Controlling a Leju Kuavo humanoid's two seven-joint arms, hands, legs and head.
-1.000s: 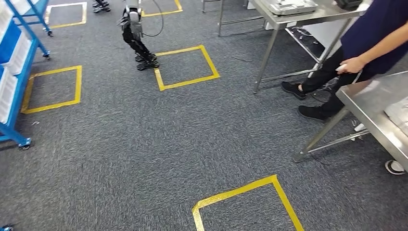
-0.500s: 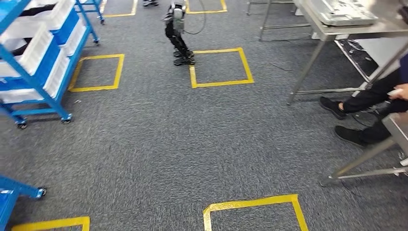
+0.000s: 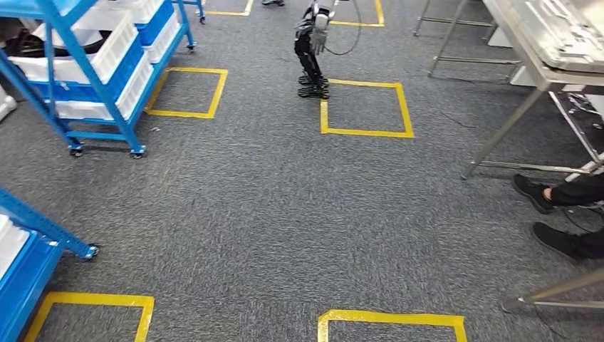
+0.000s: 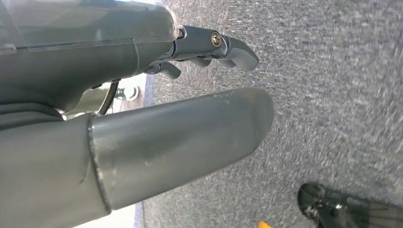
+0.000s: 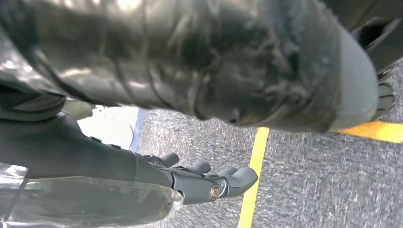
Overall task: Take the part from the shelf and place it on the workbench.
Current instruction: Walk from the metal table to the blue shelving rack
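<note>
A blue shelf on wheels stands at the far left, loaded with white bins and blue ones. Something dark lies in the leftmost bin; I cannot tell what it is. A steel workbench runs along the far right edge with a grey tray-like thing on it. My left hand hangs over the carpet, fingers straight, nothing in it. My right hand also hangs low, its fingers stretched out and holding nothing.
A second blue shelf juts in at the near left. Another small robot stands at a yellow tape square. A person's legs and black shoes sit at the right, beside a table leg. Open grey carpet lies ahead.
The camera has turned left: the whole scene slid right, the blue shelves came into view, and the person and steel tables moved toward the right edge. Both hands still hang with nothing in them.
</note>
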